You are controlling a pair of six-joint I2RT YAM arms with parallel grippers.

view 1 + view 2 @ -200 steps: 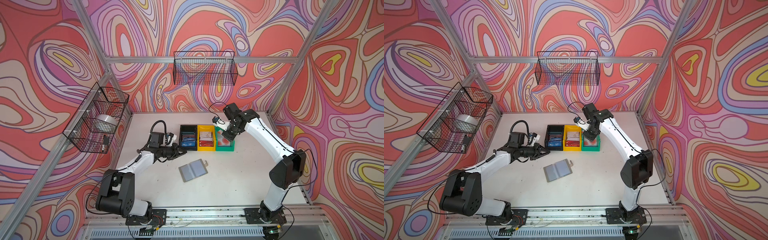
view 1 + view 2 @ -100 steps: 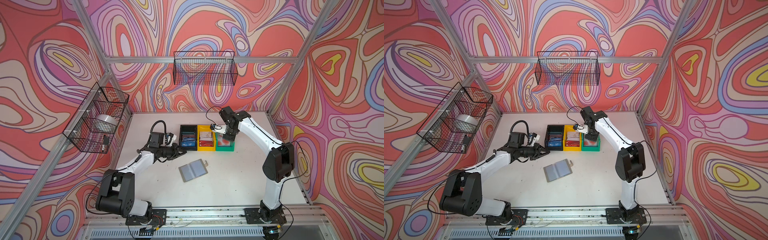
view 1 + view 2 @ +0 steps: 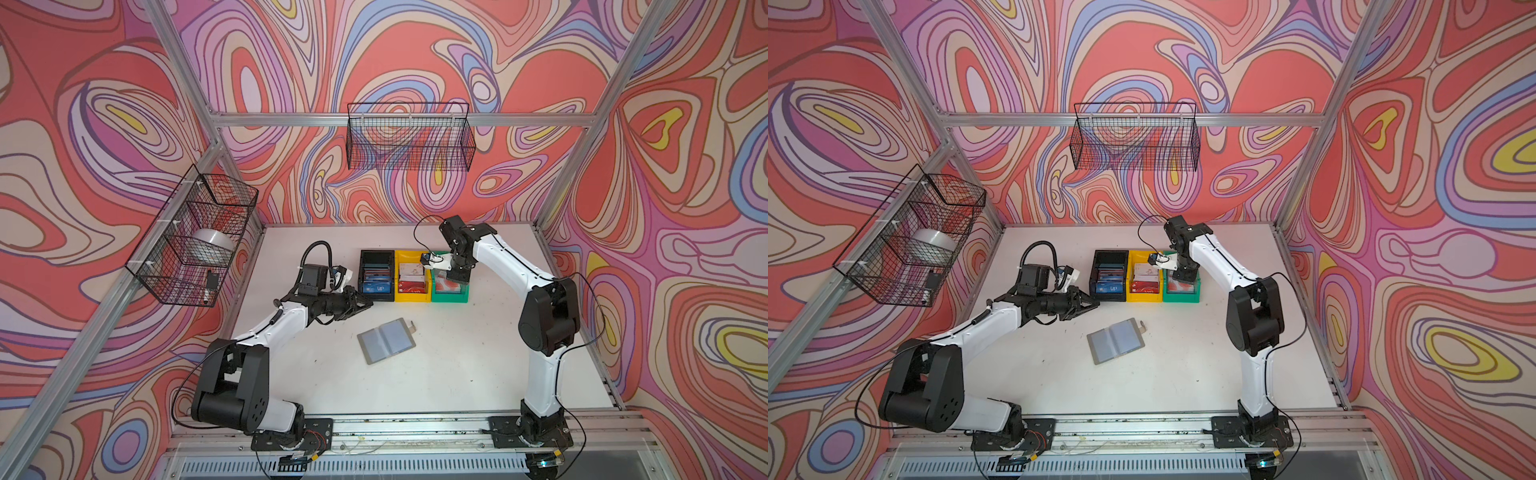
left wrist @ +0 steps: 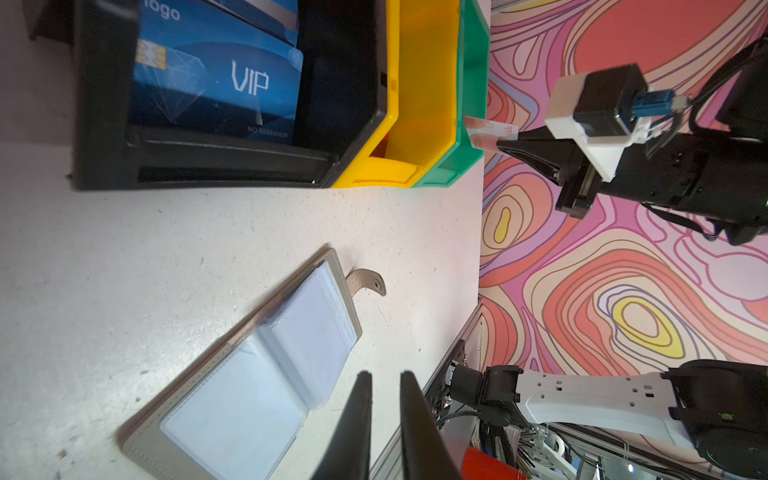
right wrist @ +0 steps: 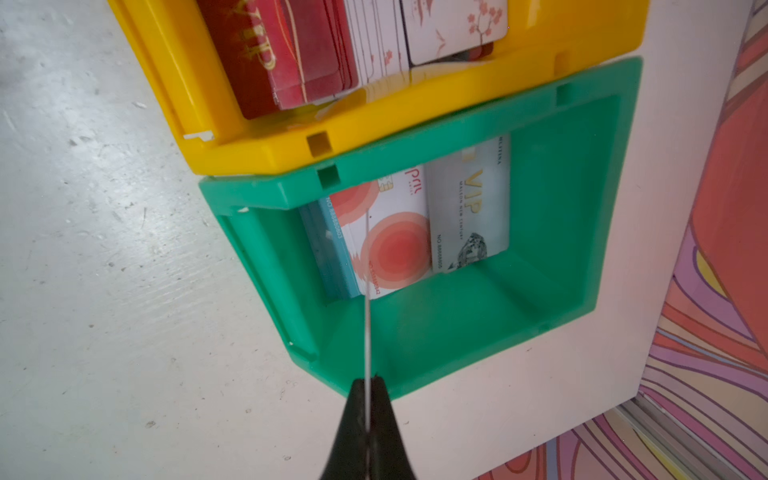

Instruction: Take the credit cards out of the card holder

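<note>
Right elbow [image 3: 548,320] has tucked in; right jaws stay over green bin [image 5: 615,187], pinching a card [image 5: 368,332] edge-down, likely to drop it in. Left jaws, narrow and empty, wait near holder [image 3: 386,340], open flat on tabletop [image 3: 457,374].

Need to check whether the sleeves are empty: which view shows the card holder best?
Left wrist view: the card holder lies open, close up, clear sleeves and tab visible, no card seen inside. Both top views show it small; the right wrist view misses it.
</note>
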